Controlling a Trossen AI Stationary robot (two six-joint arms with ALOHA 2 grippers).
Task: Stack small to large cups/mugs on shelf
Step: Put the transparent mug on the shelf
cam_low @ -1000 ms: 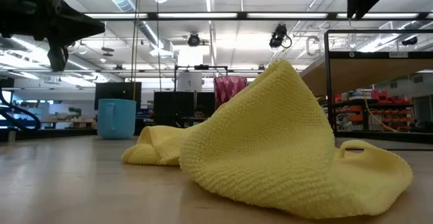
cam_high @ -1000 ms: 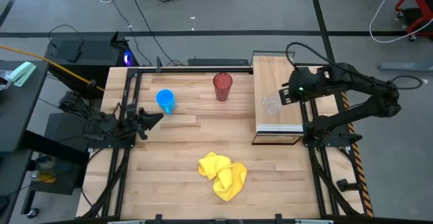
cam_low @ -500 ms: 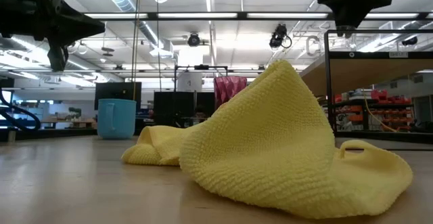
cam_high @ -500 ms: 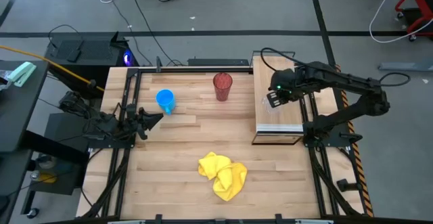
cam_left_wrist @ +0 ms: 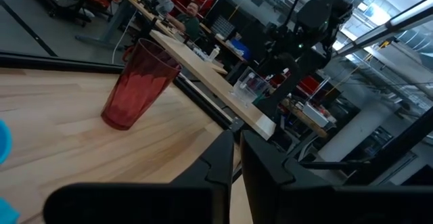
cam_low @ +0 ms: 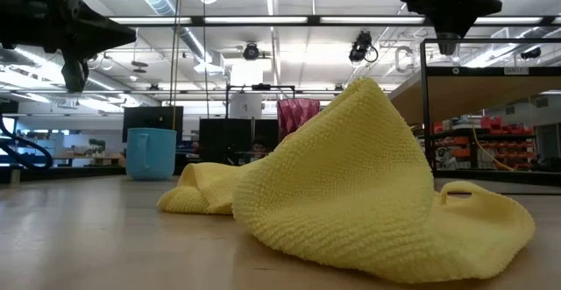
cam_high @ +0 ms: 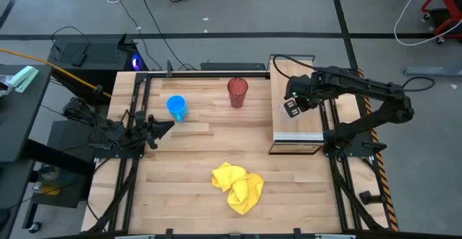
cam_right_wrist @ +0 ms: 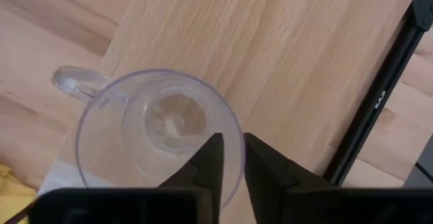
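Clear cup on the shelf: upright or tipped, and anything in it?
Upright and empty: the clear cup shows its round mouth and bare bottom, standing on the shelf.

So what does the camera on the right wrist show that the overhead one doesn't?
Only the right wrist view shows the clear cup plainly, from above, with its handle and empty inside, on the shelf. Only the high view shows the blue mug, red tumbler and waiting left gripper. Both show the shelf and the right gripper.
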